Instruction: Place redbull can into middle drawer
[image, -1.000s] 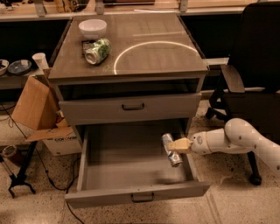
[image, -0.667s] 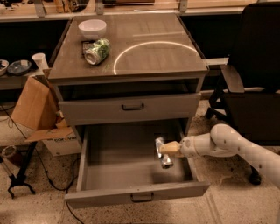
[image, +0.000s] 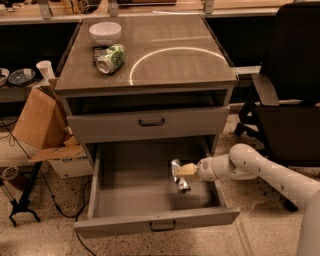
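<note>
1. Camera view: compared with the frame a second ago, you have carried the gripper (image: 182, 170) leftward. It started over the right edge of the middle drawer (image: 155, 220) and is now inside the open box, in its right half.
2. The redbull can (image: 182, 185) has travelled with it. It was beside the drawer's right wall and now sits further in, roughly midway between the back edge and the front edge.
3. The white arm reaches further across the drawer's right edge than before, with its forearm lying nearly level.
4. Nothing else has shifted: the middle drawer is still pulled fully out, and the upper drawer front (image: 150, 123) is still closed.
5. Your gripper is letting go of the redbull can, its tan fingers (image: 188, 169) reaching the can's upper-middle from the right side.
6. The can's long axis runs nearly upright, slightly tilted. The upper end leans toward the back-left, and the shiny lower end points down toward the front edge of the drawer.
7. You cannot tell from here whether the can's lower end touches the drawer floor.
8. On the cabinet top (image: 175, 65), near its back-left corner, a green-and-white can (image: 111, 57) lies on its side just in front of a white bowl (image: 105, 32).
</note>
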